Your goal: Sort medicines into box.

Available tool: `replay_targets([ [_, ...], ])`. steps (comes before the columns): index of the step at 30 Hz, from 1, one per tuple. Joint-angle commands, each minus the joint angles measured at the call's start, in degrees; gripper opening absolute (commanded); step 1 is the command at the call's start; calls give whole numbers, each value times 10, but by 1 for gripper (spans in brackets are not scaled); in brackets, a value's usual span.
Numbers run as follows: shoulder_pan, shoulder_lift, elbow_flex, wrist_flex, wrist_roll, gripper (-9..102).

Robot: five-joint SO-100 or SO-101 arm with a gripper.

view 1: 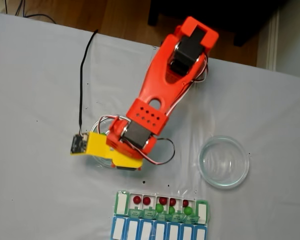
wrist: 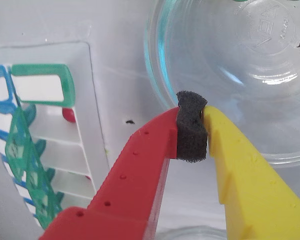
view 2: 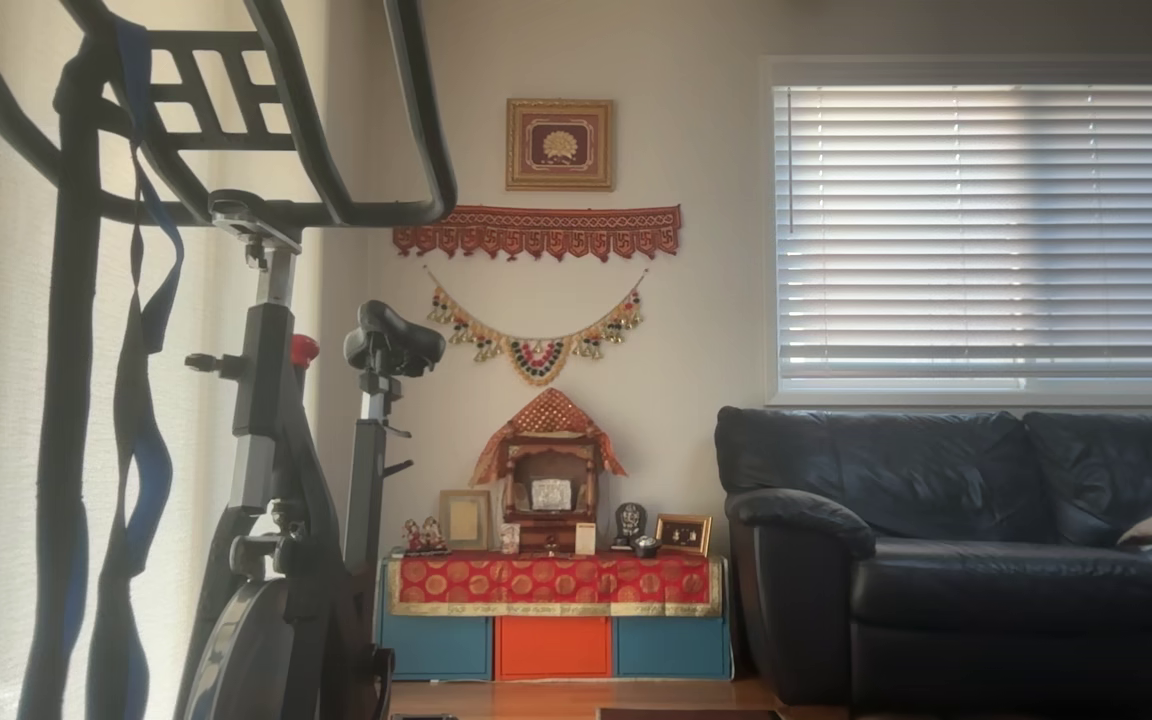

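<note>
Wrist view, from the left: the box (wrist: 92,107) at the left edge, white compartments open, a green lid (wrist: 42,84) raised above them, blue lids (wrist: 0,90) further left. One red pill (wrist: 69,115) lying in the top compartment, against its wall. In the middle, the jaws pressed together, red finger (wrist: 135,175) at the left and yellow finger (wrist: 250,175) at the right, with only a black foam pad (wrist: 191,132) between the tips. No pill seen in the grip. To the upper right, a clear glass dish (wrist: 190,75), its rim just behind the foam pad.

Fixed view, from the left: white desk (view 1: 30,100); a second glass dish (view 1: 97,125), partly covered by the yellow finger and the orange arm (view 1: 165,85) leaning over it. Below the middle, at the bottom edge, the box (view 1: 121,202) again, with five red pills (view 1: 136,200) and three green pills (view 1: 160,207) visible in the open compartments of the upper row. At the right, well apart from the arm, the other glass dish (view 1: 224,161), standing alone.

Other view: only a room, with an exercise bike (view 2: 266,450) at the left, a small shrine (view 2: 548,480) in the middle, a dark sofa (view 2: 966,560) under a window at the right.
</note>
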Motion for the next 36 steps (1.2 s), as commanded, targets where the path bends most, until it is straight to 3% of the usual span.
replay_targets([
  [1,14,60,17,-46,51,1],
  [11,83,15,-56,4,173,1],
  [15,91,4,-67,27,177,1],
  [36,104,25,-25,5,291,1],
])
